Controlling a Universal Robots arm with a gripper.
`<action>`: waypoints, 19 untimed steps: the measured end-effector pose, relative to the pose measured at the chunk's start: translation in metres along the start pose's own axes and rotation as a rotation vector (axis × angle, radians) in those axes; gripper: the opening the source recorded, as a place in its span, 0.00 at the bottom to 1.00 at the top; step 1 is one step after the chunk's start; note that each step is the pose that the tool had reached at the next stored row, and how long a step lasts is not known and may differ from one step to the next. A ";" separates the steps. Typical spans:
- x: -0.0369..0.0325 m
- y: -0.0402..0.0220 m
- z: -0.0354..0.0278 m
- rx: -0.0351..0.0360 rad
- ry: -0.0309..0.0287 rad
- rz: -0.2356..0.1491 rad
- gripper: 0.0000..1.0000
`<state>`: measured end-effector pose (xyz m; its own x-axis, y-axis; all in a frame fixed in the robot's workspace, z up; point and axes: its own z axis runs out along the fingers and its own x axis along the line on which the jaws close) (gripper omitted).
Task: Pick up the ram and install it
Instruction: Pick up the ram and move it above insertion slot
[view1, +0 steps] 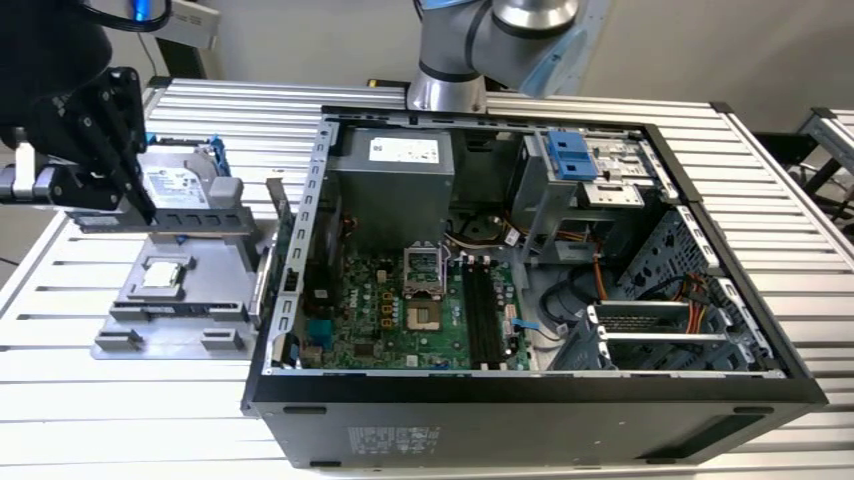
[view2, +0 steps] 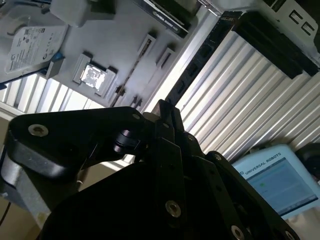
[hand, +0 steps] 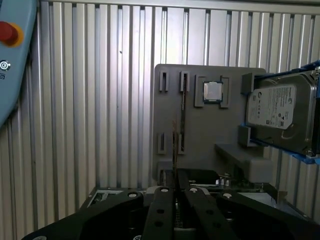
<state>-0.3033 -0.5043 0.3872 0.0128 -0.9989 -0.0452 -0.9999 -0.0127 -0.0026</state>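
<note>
Honestly, one ram (hand: 183, 120) stick sits on edge in the tray (hand: 210, 130), probably for easy pinching; gripper (hand: 175, 175) hovers above, closed on another stick.

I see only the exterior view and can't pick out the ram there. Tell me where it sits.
Observer: In the first wrist view the ram is held on edge in the gripper, lifted above the grey holder.
Operator: Say what lies next to it.
Observer: The processor chip lies flat in its pocket, between the ram and the hard drive.
Operator: Report anything else on the table.
Observer: A light-blue pendant with a red button sits apart from the holder.
</note>
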 end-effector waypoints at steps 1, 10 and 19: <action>0.0000 -0.0013 0.0000 -0.0001 0.0001 0.000 0.00; 0.0002 -0.0133 -0.0002 0.0000 0.0000 0.000 0.00; 0.0004 -0.0274 -0.0003 -0.0002 0.0000 0.000 0.00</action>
<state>-0.2759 -0.5044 0.3876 0.0128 -0.9989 -0.0451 -0.9999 -0.0127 -0.0024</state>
